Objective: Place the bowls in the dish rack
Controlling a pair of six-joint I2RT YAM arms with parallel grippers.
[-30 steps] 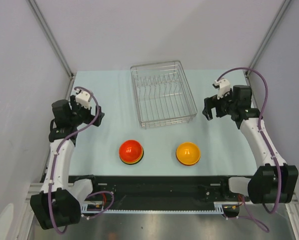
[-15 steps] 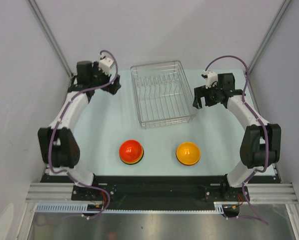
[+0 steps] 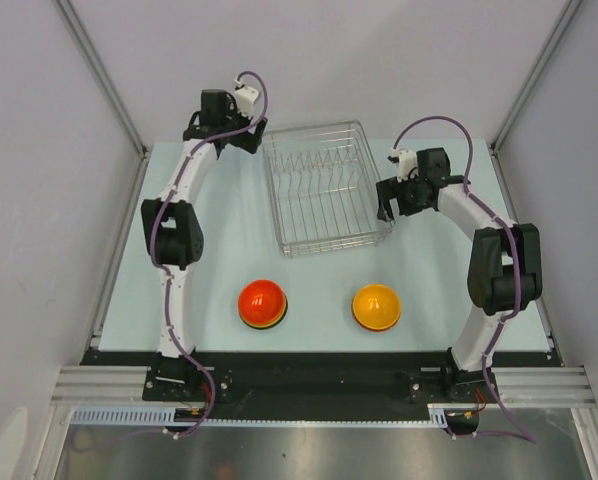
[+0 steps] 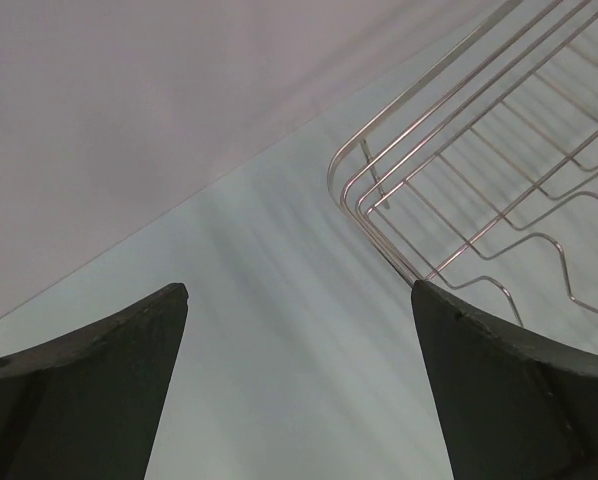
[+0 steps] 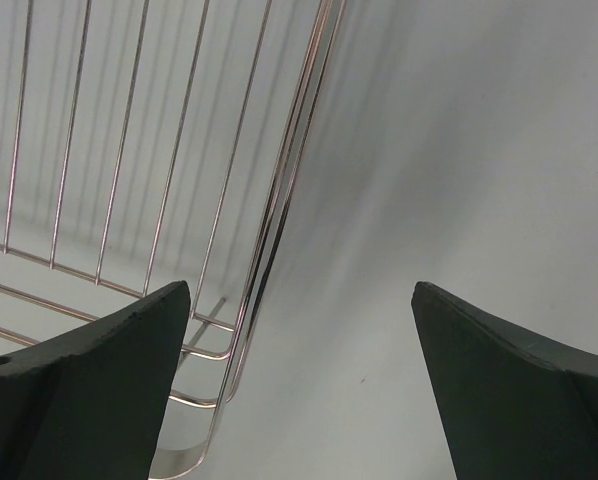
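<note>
The silver wire dish rack (image 3: pixel 324 188) stands at the back middle of the table, with nothing in it. A red bowl (image 3: pixel 262 300) lies upside down on a yellow and a green one, in front of the rack to the left. An orange bowl (image 3: pixel 376 305) lies upside down to its right. My left gripper (image 3: pixel 251 139) is open at the rack's far left corner (image 4: pixel 379 190). My right gripper (image 3: pixel 387 205) is open beside the rack's right side (image 5: pixel 269 230). Both are empty and far from the bowls.
Grey walls stand close behind and on both sides of the pale table (image 3: pixel 219 240). Metal frame posts (image 3: pixel 99 70) run up at the back corners. A black rail (image 3: pixel 309 365) with the arm bases lies along the near edge.
Both arms have swung away from the table's sides toward the rack. The left gripper went far back to the rack's far left corner; the right came in to its right side.
</note>
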